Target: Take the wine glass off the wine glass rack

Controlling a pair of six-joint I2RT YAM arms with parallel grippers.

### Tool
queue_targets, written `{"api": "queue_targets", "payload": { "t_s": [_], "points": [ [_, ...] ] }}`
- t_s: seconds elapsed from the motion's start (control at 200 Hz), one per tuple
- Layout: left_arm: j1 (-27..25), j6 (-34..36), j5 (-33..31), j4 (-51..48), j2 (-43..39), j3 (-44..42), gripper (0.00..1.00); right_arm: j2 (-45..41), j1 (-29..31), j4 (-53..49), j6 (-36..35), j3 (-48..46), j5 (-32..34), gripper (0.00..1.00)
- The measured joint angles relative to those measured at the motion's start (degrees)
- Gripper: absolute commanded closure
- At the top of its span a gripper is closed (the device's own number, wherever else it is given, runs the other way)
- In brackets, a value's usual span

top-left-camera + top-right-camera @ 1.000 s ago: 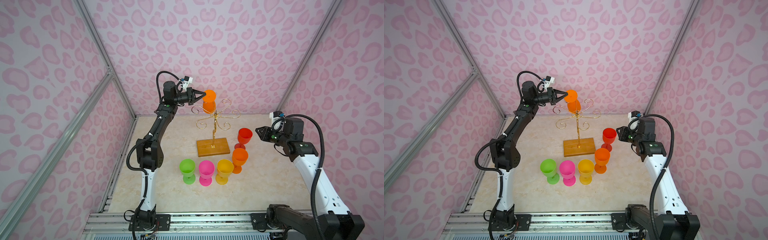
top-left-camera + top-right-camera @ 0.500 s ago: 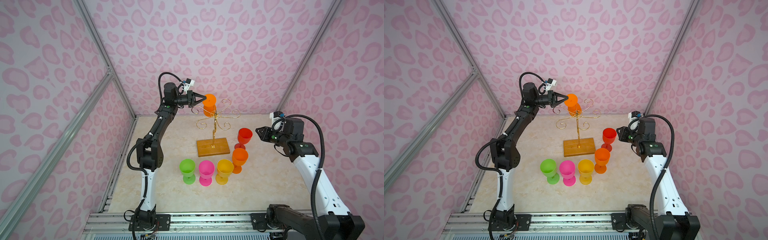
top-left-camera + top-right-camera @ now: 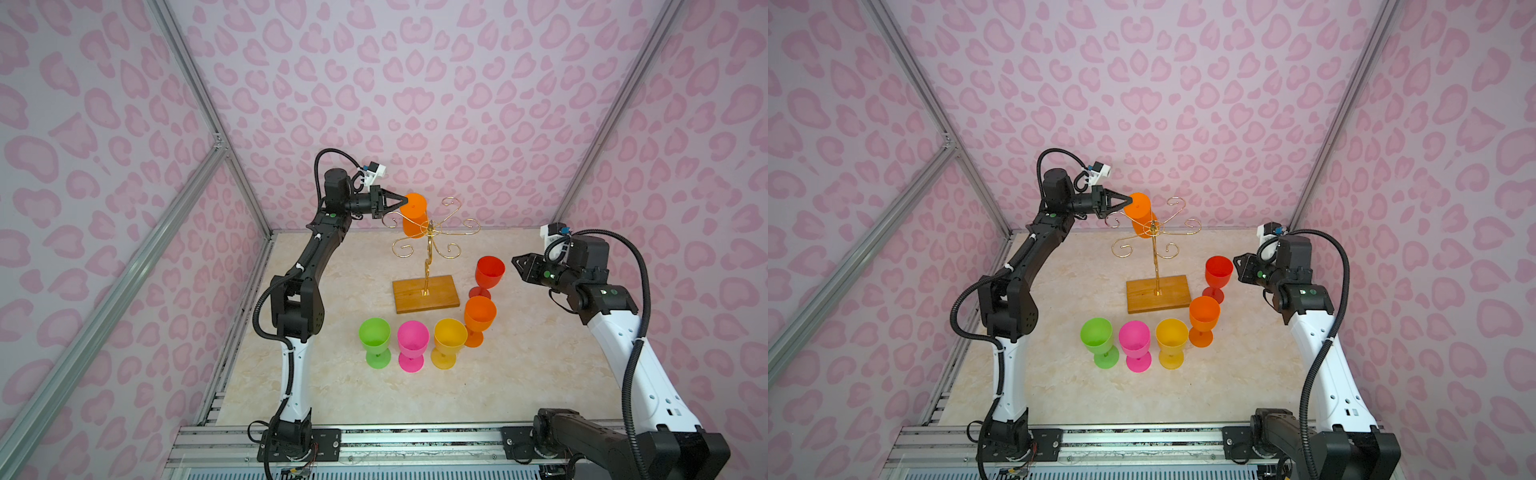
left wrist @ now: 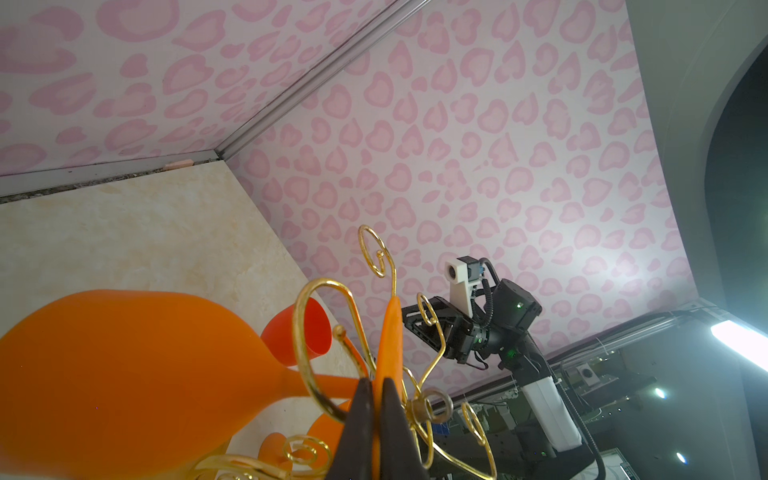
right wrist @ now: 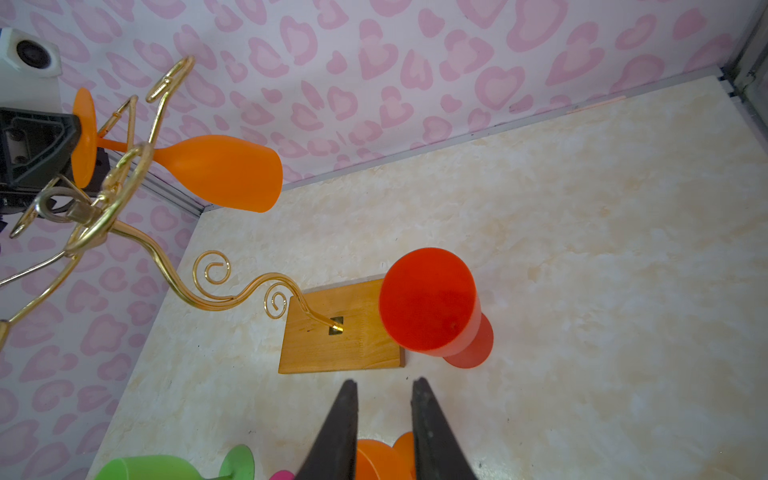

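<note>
Wine glass (image 3: 412,224) foot pinched by left end effector (image 3: 406,200); rack (image 3: 426,293) curl around stem; right end effector (image 5: 382,388) spread, empty.

Left hand (image 3: 406,200), wine glass (image 3: 414,219): slightly lower.

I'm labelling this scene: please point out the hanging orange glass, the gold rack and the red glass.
hanging orange glass (image 5: 220,172): right wrist view, on its bowl.
gold rack (image 3: 424,293): in a top view, on its wooden base.
red glass (image 3: 490,270): in a top view, on its bowl.
</note>
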Motion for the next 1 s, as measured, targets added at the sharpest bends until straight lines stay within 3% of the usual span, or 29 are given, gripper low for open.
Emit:
{"api": "queue_targets", "payload": {
  "t_s": [1.0],
  "points": [
    [-0.1, 0.2, -1.2, 0.3, -0.5, -1.1, 0.98, 0.1, 0.0, 0.2, 0.2, 0.0, -0.7, 0.76]
  ]
}}
